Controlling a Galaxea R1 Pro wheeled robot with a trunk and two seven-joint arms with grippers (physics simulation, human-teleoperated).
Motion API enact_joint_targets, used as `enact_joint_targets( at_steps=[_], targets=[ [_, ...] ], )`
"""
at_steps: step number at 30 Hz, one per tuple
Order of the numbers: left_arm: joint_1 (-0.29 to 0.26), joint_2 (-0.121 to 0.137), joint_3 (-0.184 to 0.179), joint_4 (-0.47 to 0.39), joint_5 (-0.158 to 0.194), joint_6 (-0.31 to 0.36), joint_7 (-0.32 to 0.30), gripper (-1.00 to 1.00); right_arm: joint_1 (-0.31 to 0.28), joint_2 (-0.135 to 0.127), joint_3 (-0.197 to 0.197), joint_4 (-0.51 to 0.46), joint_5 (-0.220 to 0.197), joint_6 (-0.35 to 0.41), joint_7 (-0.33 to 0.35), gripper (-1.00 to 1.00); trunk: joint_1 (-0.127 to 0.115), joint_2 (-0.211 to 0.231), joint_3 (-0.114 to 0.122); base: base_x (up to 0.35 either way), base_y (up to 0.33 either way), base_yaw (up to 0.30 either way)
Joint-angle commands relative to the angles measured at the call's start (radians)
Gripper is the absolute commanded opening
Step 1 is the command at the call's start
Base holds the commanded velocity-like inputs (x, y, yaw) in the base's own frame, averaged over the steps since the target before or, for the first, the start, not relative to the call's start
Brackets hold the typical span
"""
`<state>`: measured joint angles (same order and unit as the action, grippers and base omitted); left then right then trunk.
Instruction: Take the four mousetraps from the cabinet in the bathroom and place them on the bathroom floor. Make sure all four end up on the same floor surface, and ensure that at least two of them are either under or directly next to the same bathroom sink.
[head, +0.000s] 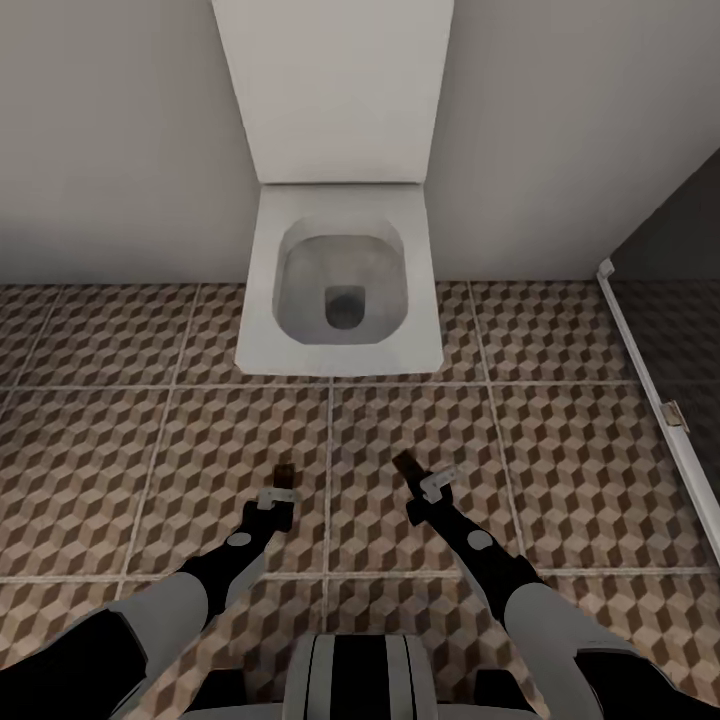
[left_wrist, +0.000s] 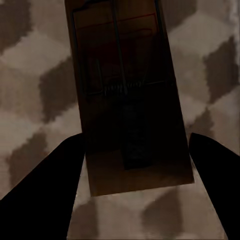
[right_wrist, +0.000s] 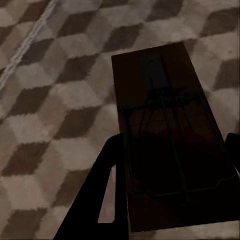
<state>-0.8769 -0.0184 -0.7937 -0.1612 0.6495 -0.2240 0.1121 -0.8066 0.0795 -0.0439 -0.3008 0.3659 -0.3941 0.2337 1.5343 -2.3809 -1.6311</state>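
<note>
Here, faced the white toilet (head: 340, 280) over the patterned bathroom floor (head: 560, 470), each arm low and carrying a mousetrap: left gripper (head: 282, 492) clenched on one mousetrap (left_wrist: 127, 95), right gripper (head: 432, 487) clenched on the other mousetrap (right_wrist: 170, 135), both boards held above the tiles with fingers at the long edges. Judged light, stiff and thin, likely to slip or tilt; best taken by the bare wooden edges, clear of the wire spring. Saw only the toilet bowl as a container, apparently empty

Even diffuse light; wrist views dim, soft, slightly blurred.
</note>
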Motion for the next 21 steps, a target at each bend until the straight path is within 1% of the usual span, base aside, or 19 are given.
enact_joint_targets(
  at_steps=[1, 9, 11, 14, 21],
  targets=[
    [0.000, 0.000, -0.009, 0.000, 0.004, -0.003, 0.006, -1.00, 0.000, 0.000, -0.005, 0.000, 0.000, -0.002, 0.009, -1.00, 0.000, 0.000, 0.000, 0.337, 0.000, 0.000],
    [0.000, 0.000, -0.009, 0.000, 0.004, -0.003, 0.006, -1.00, 0.000, 0.001, -0.004, 0.000, 0.001, -0.002, 0.008, -1.00, 0.000, 0.000, 0.000, 0.338, 0.000, 0.000],
    [0.000, 0.000, -0.009, 0.000, 0.004, -0.003, 0.006, -1.00, 0.000, 0.001, -0.004, 0.000, 0.001, -0.002, 0.008, -1.00, 0.000, 0.000, 0.000, 0.226, 0.000, 0.000],
    [0.000, 0.000, -0.009, 0.000, 0.004, -0.003, 0.006, -1.00, 0.000, 0.001, -0.004, 0.001, 0.001, -0.002, 0.007, -1.00, 0.000, 0.000, 0.000, 0.099, 0.000, 0.000],
    [0.000, 0.000, -0.009, 0.000, 0.004, -0.002, 0.006, -1.00, 0.000, 0.002, -0.004, 0.002, 0.001, -0.002, 0.007, -1.00, 0.000, 0.000, 0.000, 0.018, 0.000, 0.000]
  ],
)
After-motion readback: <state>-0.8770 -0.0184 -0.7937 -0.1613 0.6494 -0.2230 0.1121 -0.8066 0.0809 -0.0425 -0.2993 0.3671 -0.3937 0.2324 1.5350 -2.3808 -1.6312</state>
